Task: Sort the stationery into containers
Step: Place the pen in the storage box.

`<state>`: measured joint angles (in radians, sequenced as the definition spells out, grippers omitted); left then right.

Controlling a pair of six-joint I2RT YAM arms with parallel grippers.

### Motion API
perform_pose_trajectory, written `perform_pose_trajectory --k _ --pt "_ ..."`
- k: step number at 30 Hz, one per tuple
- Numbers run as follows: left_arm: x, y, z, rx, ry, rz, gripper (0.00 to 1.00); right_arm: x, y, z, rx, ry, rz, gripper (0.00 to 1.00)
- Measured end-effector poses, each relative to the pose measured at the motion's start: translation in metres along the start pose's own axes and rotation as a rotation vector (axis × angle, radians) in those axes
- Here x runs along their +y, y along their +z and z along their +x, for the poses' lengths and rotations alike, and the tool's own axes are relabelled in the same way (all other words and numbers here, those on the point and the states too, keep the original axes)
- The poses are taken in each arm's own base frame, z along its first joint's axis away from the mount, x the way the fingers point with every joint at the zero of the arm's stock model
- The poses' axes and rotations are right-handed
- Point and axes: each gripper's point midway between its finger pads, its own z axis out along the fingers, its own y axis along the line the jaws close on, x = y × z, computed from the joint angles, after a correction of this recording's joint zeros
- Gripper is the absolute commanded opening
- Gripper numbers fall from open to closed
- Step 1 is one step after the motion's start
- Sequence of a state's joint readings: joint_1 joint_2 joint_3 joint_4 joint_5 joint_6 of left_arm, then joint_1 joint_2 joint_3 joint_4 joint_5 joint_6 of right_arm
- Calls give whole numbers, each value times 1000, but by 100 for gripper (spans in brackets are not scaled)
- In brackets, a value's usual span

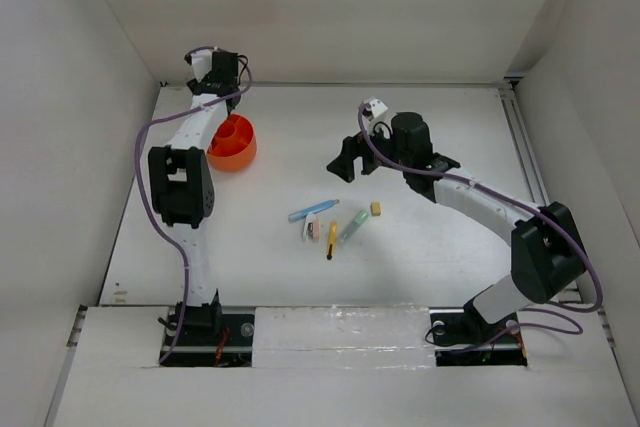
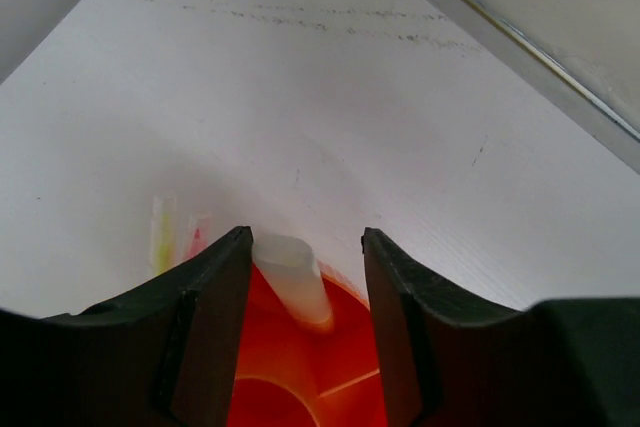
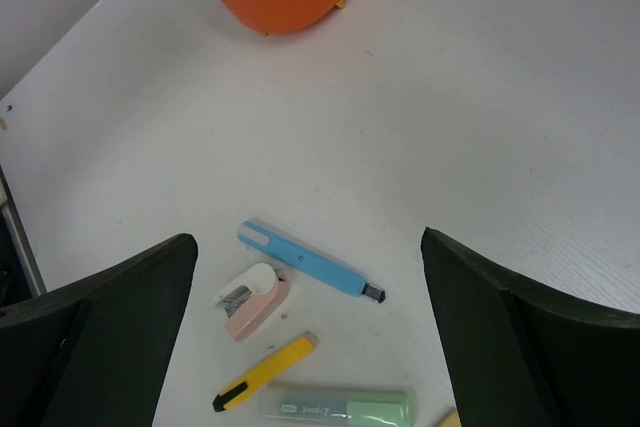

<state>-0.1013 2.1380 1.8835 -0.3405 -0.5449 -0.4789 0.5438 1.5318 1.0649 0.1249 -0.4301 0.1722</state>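
Looking at the left gripper [image 2: 300, 237] over the orange tub [image 1: 236, 154], with jaws slightly parted around a pale pen [image 2: 297, 282] standing inside. Got the right gripper [image 3: 305, 239] spread wide above the blue pen [image 3: 310, 262], white-pink eraser [image 3: 252, 299], yellow utility knife [image 3: 265, 372] and pale green marker [image 3: 340, 407], well apart from the tub.

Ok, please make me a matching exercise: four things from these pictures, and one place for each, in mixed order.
1 orange tub
2 blue pen
3 tan eraser
4 yellow black-tipped tool

a rightmost loose piece in the top view
b below the left gripper
c lowest loose piece in the top view
d loose piece nearest the tub

Pairs: 1-b, 2-d, 3-a, 4-c
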Motion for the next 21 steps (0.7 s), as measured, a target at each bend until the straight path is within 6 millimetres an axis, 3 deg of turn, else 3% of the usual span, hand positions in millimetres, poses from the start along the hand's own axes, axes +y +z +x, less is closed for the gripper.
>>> perform_pose_trajectory --k 2,5,10,13,16,21 --pt "0 -9 -9 -9 -11 18 51 0 0 0 0 0 2 100" --pt "-3 -33 -32 -38 -41 67 68 -3 0 0 -2 0 17 100" --pt "-6 -95 -92 -135 -118 191 100 -18 -1 4 15 -1 122 100" --pt "-4 -131 -120 -184 -156 264 100 -30 -1 8 52 2 259 100" --pt "-3 -158 -137 -203 -175 325 100 -39 -7 12 81 32 420 100" --pt "1 -185 -133 -155 -195 388 100 -47 -27 33 111 103 669 100"
